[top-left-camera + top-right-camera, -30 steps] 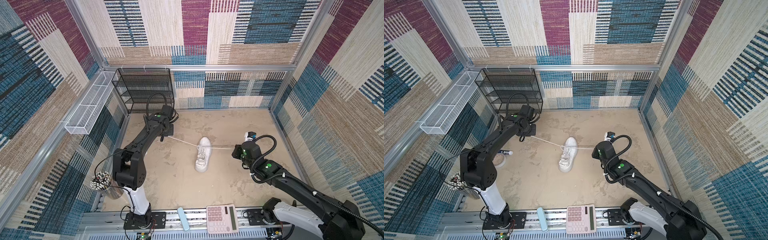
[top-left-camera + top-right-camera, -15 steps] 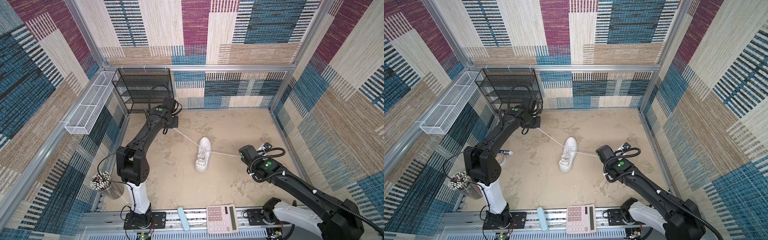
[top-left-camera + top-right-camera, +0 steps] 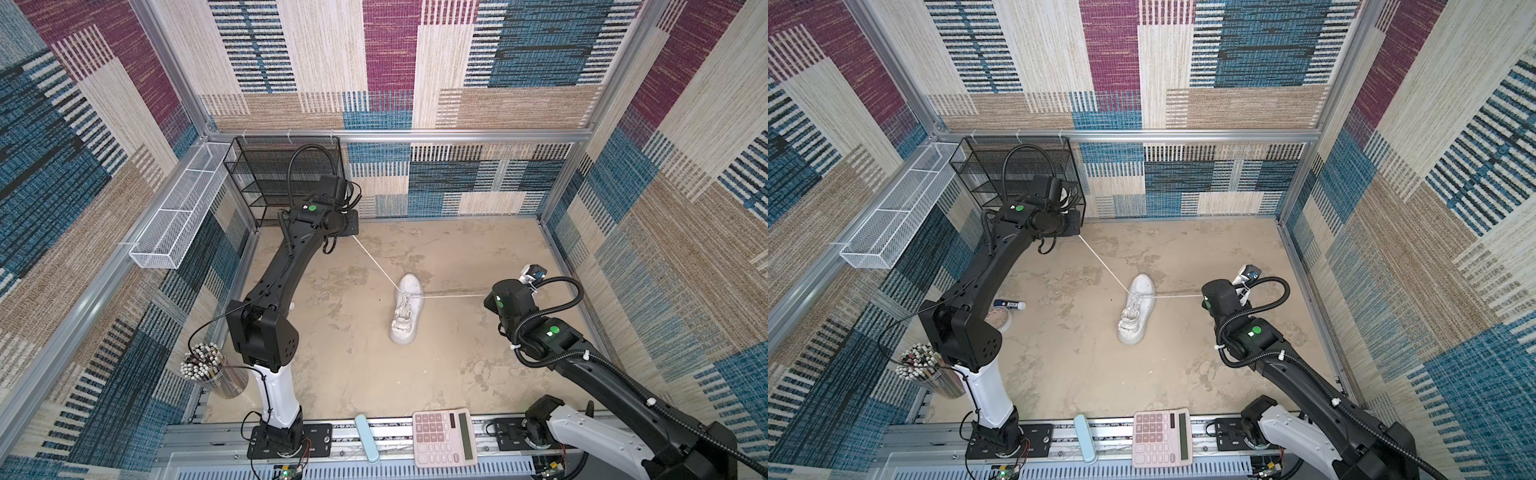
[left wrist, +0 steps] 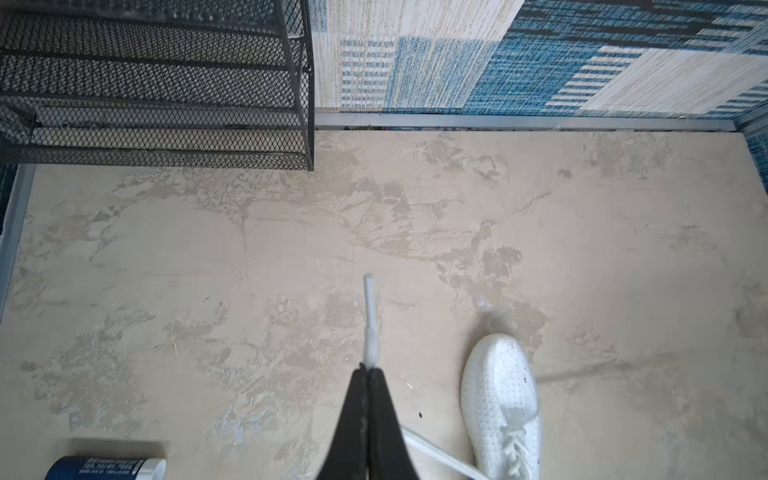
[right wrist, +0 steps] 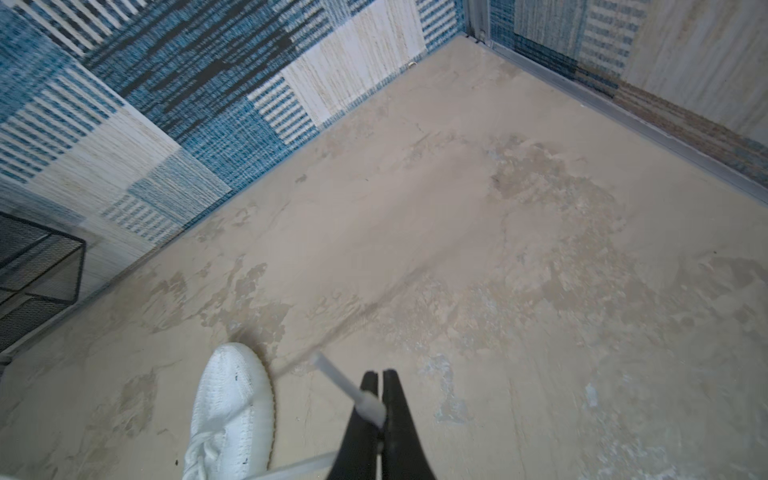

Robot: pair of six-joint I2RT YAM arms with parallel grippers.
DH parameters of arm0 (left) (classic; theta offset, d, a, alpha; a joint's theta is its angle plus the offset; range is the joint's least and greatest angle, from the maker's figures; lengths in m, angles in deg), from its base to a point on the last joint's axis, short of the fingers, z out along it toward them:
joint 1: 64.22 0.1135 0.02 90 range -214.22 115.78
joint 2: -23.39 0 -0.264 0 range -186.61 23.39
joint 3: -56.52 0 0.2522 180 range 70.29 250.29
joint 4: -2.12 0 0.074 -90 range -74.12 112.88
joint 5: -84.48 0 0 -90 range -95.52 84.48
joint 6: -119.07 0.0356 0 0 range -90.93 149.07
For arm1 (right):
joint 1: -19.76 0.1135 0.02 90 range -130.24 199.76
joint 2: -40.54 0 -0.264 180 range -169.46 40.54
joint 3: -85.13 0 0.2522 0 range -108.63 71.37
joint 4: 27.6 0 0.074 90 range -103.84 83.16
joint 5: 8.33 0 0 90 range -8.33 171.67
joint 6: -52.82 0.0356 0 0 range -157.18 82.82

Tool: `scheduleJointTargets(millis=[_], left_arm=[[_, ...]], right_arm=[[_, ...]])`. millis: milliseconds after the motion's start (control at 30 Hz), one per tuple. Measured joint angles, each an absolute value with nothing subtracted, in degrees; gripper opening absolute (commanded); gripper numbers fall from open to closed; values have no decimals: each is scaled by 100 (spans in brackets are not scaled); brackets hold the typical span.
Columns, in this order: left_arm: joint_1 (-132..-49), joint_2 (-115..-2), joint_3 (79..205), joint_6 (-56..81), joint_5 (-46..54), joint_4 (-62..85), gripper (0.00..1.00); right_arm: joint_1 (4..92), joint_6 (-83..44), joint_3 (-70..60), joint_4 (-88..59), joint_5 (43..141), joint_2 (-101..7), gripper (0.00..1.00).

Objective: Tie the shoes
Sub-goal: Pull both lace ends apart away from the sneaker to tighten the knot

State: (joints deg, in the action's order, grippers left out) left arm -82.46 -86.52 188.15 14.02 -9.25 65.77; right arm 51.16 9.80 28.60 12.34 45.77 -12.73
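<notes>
The white sneaker (image 3: 407, 309) (image 3: 1138, 309) sits upright on its sole near the middle of the beige worktop (image 3: 353, 374), a little right of centre. Its toe points to the far wall and its heel to the near edge.

Two thin white laces leave its eyelets in straight, tight lines. The left lace (image 3: 374, 262) (image 3: 1102, 262) slants away to the far left. It ends at the left tool (image 4: 368, 370), which hangs just in front of the black mesh rack (image 3: 286, 166) in the far left corner. In the left wrist view, this tool's two dark fingers (image 4: 353, 415) are pressed together on the lace. A short stiff end sticks out beyond their tips, and the sneaker (image 4: 500, 399) lies on the worktop below it.

The right lace (image 3: 453, 296) (image 3: 1177, 296) runs level to the right and reaches the right tool (image 5: 380, 374), which is well apart from the shoe on its right side. In the right wrist view, this tool is also pinched tight on its lace. The capped lace end juts out slantwise past the fingertips, and the toe of the sneaker (image 5: 232, 407) shows beside it.

On the left wall hangs a white wire basket (image 3: 174, 224). A cup of pens (image 3: 208, 365) stands at the near left, behind the left arm's base. A blue-capped tube (image 3: 1011, 305) lies on the worktop at the left. On the near rail rest a pink calculator (image 3: 444, 436) and, to its left, a pale blue case (image 3: 366, 438).
</notes>
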Motion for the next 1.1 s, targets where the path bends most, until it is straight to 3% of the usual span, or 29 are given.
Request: scheduleJointTargets(millis=[233, 633, 1100], left_arm=[[-8148, -8890, 19202, 1293, -933, 6590, 0], [-7272, -7767, 16745, 779, -1082, 6373, 0], [-6581, -7563, 15565, 762, -999, 6129, 0]], right_arm=[[5101, 1183, 2874, 1550, 4446, -1308, 0], [4681, 2801, 3582, 2499, 4512, -1544, 0], [4159, 3153, 4038, 2545, 4816, -1785, 0]])
